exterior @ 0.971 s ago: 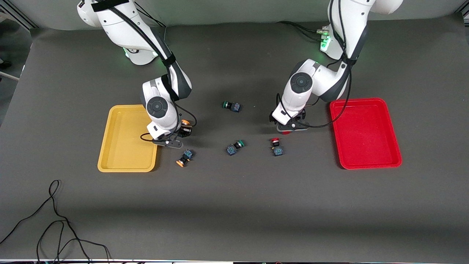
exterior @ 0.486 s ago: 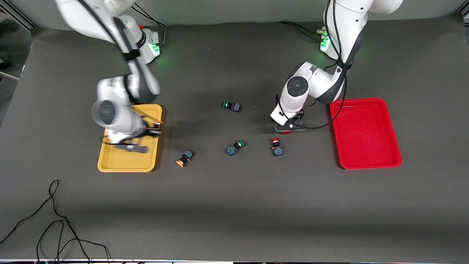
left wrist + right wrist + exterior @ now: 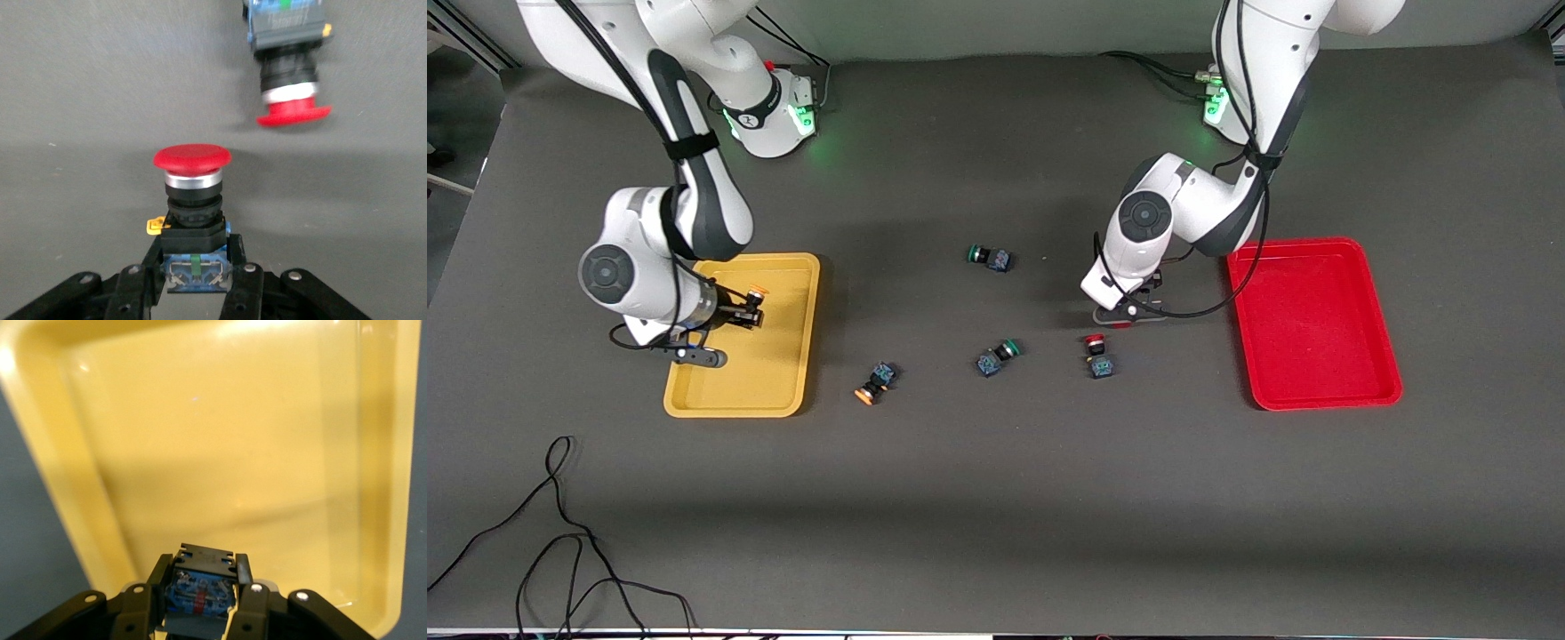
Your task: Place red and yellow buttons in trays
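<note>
My right gripper [image 3: 749, 313] is shut on a yellow-capped button [image 3: 756, 292] and holds it over the yellow tray [image 3: 783, 391]. In the right wrist view its fingers [image 3: 200, 577] clamp the button's blue body [image 3: 199, 590] above the tray floor [image 3: 233, 453]. My left gripper [image 3: 1128, 315] is shut on a red-capped button [image 3: 192, 193], low over the table beside the red tray [image 3: 1312, 391]. A second red button [image 3: 1096, 354] lies nearer the front camera; it also shows in the left wrist view [image 3: 288, 73]. A second yellow button [image 3: 874, 382] lies on the table beside the yellow tray.
Two green-capped buttons lie mid-table, one [image 3: 991, 258] farther from the front camera, one [image 3: 997, 356] between the loose yellow and red buttons. A black cable [image 3: 560, 533] loops near the table's front edge at the right arm's end.
My right arm has swung with the yellow button from the table beside the yellow tray to over the tray. My left gripper has barely shifted, but has now shut on the red button.
</note>
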Motion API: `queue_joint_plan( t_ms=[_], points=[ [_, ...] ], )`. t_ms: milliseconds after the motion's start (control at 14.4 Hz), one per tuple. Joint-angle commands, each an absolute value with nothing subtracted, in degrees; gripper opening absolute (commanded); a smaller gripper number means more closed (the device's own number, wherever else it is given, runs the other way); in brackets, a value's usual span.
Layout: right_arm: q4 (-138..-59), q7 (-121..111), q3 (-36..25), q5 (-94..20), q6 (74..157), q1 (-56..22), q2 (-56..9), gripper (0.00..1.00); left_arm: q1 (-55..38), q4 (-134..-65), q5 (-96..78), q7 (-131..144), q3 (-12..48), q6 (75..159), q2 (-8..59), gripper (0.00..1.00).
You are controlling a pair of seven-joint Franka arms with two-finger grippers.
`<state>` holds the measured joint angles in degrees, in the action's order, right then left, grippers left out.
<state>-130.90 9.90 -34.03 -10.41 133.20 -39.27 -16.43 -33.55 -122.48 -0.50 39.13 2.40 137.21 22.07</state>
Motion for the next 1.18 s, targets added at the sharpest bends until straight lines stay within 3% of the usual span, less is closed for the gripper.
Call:
queue_joint_plan(
  t_ms=[0, 69, 416, 694, 832, 1110],
  points=[
    [-132.3, 8.4, -34.6, -11.3, 136.2, -40.1, -18.5, 0.62, -30.6, -113.9, -1.7, 38.4, 2.3, 122.3, 17.2, 0.28],
    [-132.2, 8.4, -34.6, -11.3, 136.1, -40.0, -18.6, 0.99, -30.1, -111.8, -3.0, 37.5, 2.2, 119.1, 15.5, 0.25],
    [-128.8, 9.6, -34.6, -11.3, 135.4, -40.3, -15.8, 1.00, -18.8, -113.3, -4.5, 28.1, 1.8, 109.1, 6.8, 0.25],
    [-114.2, 19.1, -33.3, -11.4, 127.1, -41.8, -17.3, 1.00, -6.4, -121.2, -3.5, 13.8, 1.7, 109.8, 1.5, 0.25],
    [-105.6, 24.9, -32.8, -12.6, 123.9, -43.1, -21.6, 1.00, -4.2, -125.8, -2.2, 10.9, 1.7, 114.8, 2.0, 0.25],
    [-94.8, 32.2, -28.1, -22.2, 122.2, -43.1, -30.6, 1.00, -4.0, -138.0, 2.5, 10.8, 1.6, 135.6, 7.8, 0.25]
  ],
)
